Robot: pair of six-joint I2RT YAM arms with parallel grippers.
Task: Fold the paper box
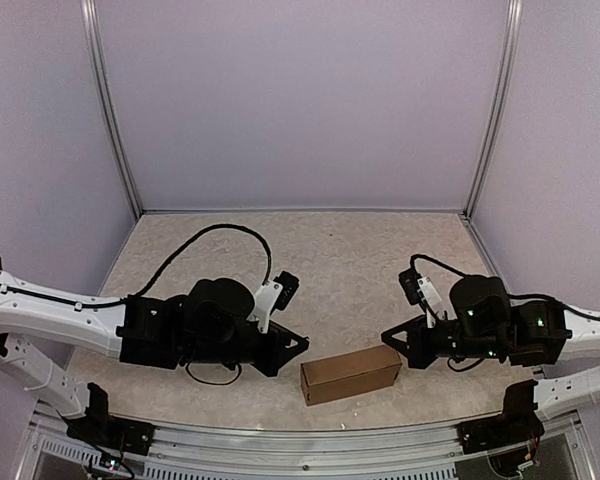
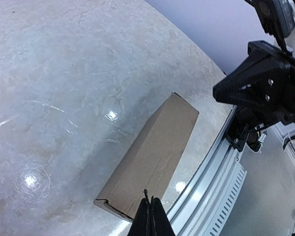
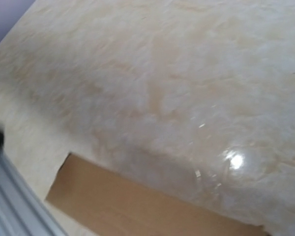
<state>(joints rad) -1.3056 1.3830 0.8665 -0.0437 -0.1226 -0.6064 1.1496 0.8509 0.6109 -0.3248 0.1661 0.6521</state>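
while the small oblong box of plain brown cardboard [image 1: 350, 375] lies closed and flat on the pale marbled tabletop [image 1: 350, 260], both arms reach in toward it from either side. a silver aluminium rail [image 1: 310, 435] runs just along the box's near long side, and the box sits slightly askew to it, its right end a little farther from the rail than its left end.

the left gripper [image 1: 300, 345] is at the box's left end, its black fingers pressed together into one narrow point with nothing between them; the left wrist view shows that point [image 2: 148, 211] over the box's [image 2: 152, 152] nearest end, where a flap edge stands a little proud, though whether it touches the cardboard is not clear.

the right gripper [image 1: 388, 338] tapers to a closed tip just beside the box's right end and grips nothing; contact cannot be judged. the blurred right wrist view shows one brown face of the box [image 3: 137, 206], but not the fingers.
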